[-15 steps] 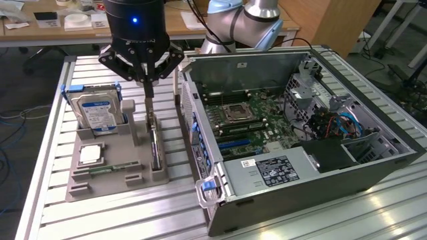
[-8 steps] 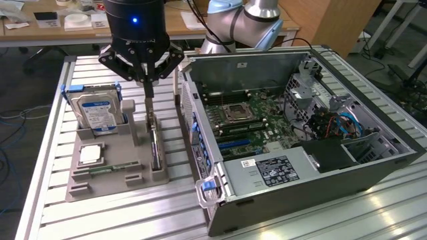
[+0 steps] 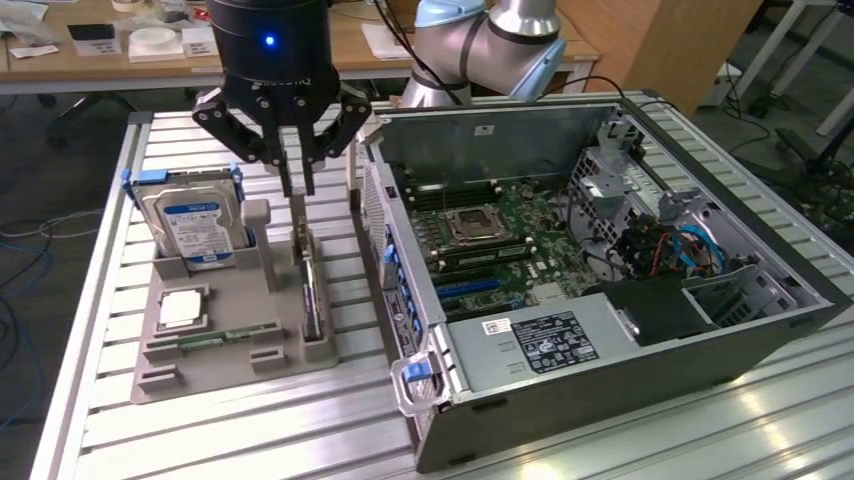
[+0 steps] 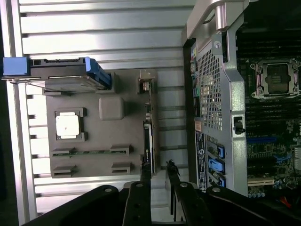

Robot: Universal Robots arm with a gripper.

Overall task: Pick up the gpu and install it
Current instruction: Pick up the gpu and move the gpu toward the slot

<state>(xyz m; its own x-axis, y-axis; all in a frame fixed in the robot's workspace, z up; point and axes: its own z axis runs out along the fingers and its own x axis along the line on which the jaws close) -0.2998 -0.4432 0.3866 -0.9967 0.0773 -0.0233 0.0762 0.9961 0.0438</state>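
The gpu (image 3: 310, 292) is a thin dark card standing on edge in a slot of the grey holder (image 3: 220, 375), its pale bracket end pointing up toward the gripper. In the wrist view the gpu (image 4: 148, 139) appears edge-on along the side of the holder (image 4: 110, 141) nearest the case. My gripper (image 3: 298, 190) hangs straight above the card's upper end, just clear of it. The fingers stand a narrow gap apart with nothing between them. In the wrist view the gripper (image 4: 159, 170) has its fingertips (image 4: 146, 173) in line with the card.
The holder also carries a blue-labelled hard drive (image 3: 191, 225), a square processor (image 3: 180, 308) and a green memory stick (image 3: 220, 337). The open computer case (image 3: 641, 330) lies close on the exterior view's right, motherboard (image 3: 501, 235) exposed. The slatted metal table (image 3: 254, 430) holds everything.
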